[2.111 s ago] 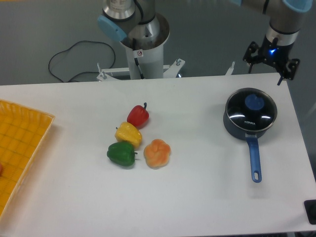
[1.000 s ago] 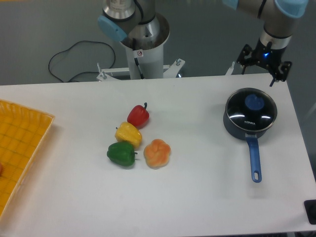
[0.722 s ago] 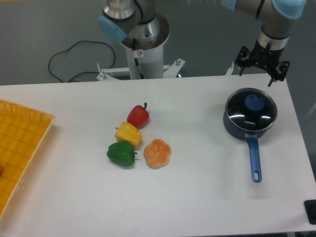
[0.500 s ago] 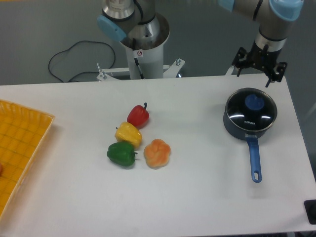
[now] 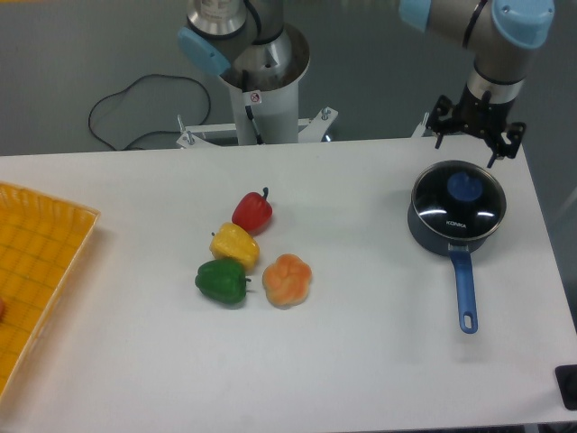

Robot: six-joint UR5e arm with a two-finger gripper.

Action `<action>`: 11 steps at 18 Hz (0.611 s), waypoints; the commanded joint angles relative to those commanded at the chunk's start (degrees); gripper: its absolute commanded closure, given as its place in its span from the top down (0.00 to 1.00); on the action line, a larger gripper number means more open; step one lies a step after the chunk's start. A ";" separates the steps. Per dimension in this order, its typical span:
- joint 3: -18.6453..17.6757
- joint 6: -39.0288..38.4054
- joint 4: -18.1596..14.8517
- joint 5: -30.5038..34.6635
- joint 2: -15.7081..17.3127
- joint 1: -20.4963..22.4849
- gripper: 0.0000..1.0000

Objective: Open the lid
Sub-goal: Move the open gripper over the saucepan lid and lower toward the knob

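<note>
Lid (image 5: 458, 200) seated on the blue saucepan (image 5: 455, 233), right side of frame on the white counter (image 5: 361, 361), handle pointing toward bottom edge. End effector (image 5: 475, 135) hangs just above and behind the lid, upper right, fingers spread wide, holding nothing. Four peppers clustered mid-frame; yellow tray (image 5: 32, 271) at left edge.

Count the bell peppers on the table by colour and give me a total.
Red bell pepper: 1
Yellow bell pepper: 1
Green bell pepper: 1
Orange bell pepper: 1
Total: 4
</note>
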 joint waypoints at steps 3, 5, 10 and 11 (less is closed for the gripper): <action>-0.09 0.00 0.09 0.00 -0.70 -0.35 1.00; -0.53 0.09 0.18 -0.09 -1.06 -0.62 1.00; -2.10 -0.09 2.89 -0.09 -1.41 -0.79 1.00; -2.54 0.09 3.42 -0.09 -1.50 -0.79 1.00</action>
